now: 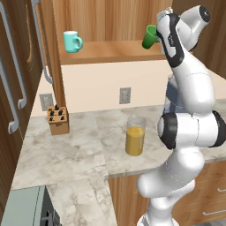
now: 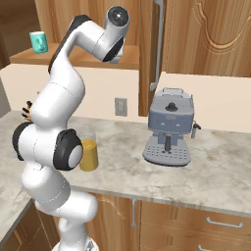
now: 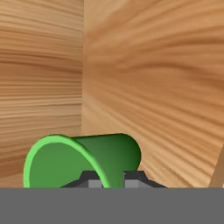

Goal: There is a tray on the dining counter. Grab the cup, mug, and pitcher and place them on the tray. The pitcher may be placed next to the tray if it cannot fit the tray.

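Note:
My gripper [image 3: 112, 179] is shut on the rim wall of the bright green cup [image 3: 85, 159], one finger inside and one outside. The cup [image 1: 150, 37] hangs tilted just above the right end of the wooden shelf [image 1: 110, 52], held at the hand. The teal mug [image 1: 72, 42] stands upright at the left end of that shelf, handle to the right, and appears as the mug [image 2: 38, 41] at the far left. The pitcher [image 1: 135, 135] with orange liquid stands on the marble wall counter below; the pitcher [image 2: 88, 154] is partly behind my arm. The tray and dining counter are out of view.
A grey coffee machine [image 2: 169, 128] stands on the counter to the right of the pitcher. A wooden knife block [image 1: 58, 119] sits at the back left by the tall cabinet. Wooden cabinet walls close in around the shelf nook [image 3: 153, 87].

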